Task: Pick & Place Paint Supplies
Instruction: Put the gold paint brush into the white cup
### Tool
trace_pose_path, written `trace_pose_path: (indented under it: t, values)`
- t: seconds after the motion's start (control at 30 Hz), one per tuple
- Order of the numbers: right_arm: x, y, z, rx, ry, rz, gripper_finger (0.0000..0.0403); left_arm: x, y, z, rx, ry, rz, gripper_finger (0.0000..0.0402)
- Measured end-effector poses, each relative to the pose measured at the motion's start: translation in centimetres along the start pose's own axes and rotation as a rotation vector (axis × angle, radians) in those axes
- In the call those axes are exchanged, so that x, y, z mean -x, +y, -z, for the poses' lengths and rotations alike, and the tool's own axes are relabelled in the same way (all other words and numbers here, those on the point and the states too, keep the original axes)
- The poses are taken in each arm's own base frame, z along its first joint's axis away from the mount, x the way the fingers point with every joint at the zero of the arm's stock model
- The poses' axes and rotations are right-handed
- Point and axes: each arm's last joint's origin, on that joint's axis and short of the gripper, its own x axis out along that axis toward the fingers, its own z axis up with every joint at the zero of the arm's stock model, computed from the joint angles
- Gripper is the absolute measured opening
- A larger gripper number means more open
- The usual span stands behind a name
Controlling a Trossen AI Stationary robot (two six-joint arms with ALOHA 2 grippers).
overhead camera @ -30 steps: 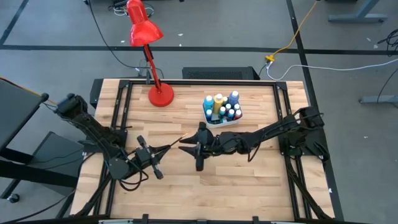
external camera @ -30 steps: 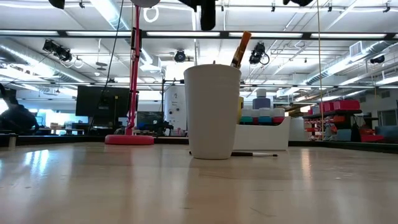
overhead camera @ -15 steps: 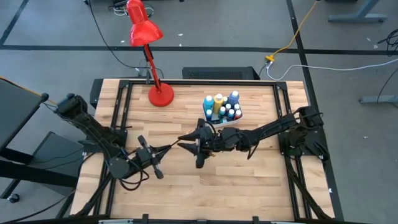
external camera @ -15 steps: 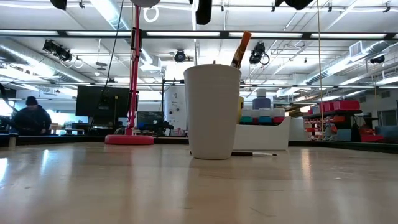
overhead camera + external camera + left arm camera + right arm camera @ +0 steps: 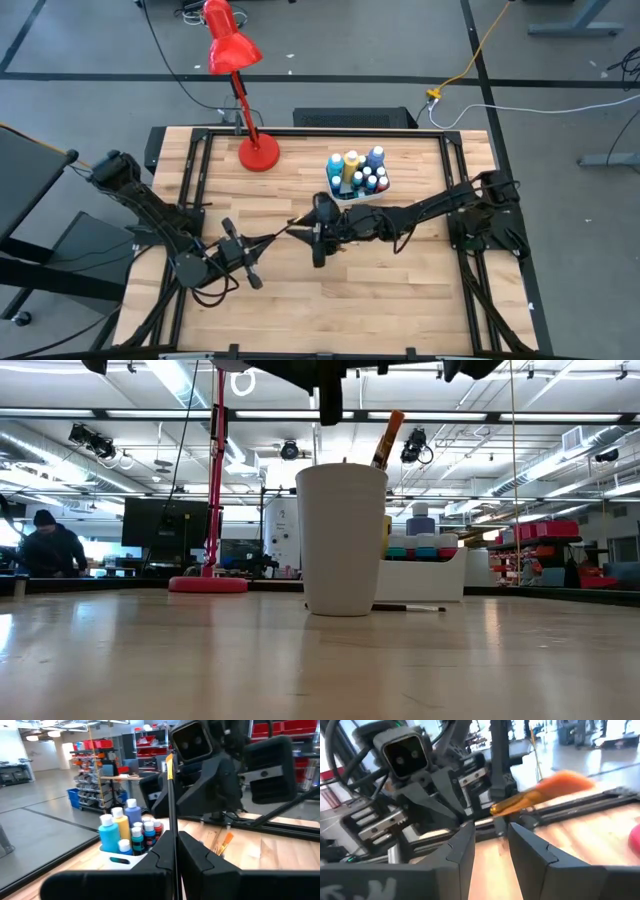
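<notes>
the high view looks straight down from well above, taking in the whole table (image 5: 400,300), both arms and the floor around it. the low view sits at table-top height, facing level across the wood toward the room, very near a white cup (image 5: 342,538) that fills its middle. the left wrist view looks forward past its own fingers (image 5: 200,862) at the paint bottles (image 5: 127,827) and the other arm close ahead. the right wrist view faces back past its fingers (image 5: 462,847) at the left arm. both wrist views share the brush (image 5: 540,794) between them.
</notes>
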Motion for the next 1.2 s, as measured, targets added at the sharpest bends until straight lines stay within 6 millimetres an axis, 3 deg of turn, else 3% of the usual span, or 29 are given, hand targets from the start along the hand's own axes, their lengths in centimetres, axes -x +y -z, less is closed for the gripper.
trace_pose_path:
  t: [0.1,0.27,0.6,0.73,0.93,1.2]
  values:
    - [-0.1,-0.4,-0.4,0.019,-0.032,0.011,0.0121,0.0,0.0,0.0,0.004,-0.001,-0.005,0.0013]
    - [-0.2,-0.4,-1.0,0.031,-0.052,-0.124,0.0121,0.0,0.0,0.0,0.001,0.0,-0.001,0.0013]
    - [-0.2,-0.9,-1.3,0.035,-0.084,-0.057,0.012,0.0,0.0,0.0,0.001,0.0,0.01,0.0012]
    - [-0.2,-0.9,-1.3,0.038,-0.086,-0.08,0.0095,-0.1,0.0,0.0,0.0,0.0,0.01,0.0014]
    - [-0.2,-0.7,-1.4,0.057,-0.086,-0.113,0.0016,-0.1,-0.1,0.1,-0.012,0.003,0.044,0.0019]
    - [-0.1,-0.5,-1.4,0.057,-0.063,-0.181,0.0027,-0.1,-0.3,0.2,-0.023,0.007,0.093,0.0031]
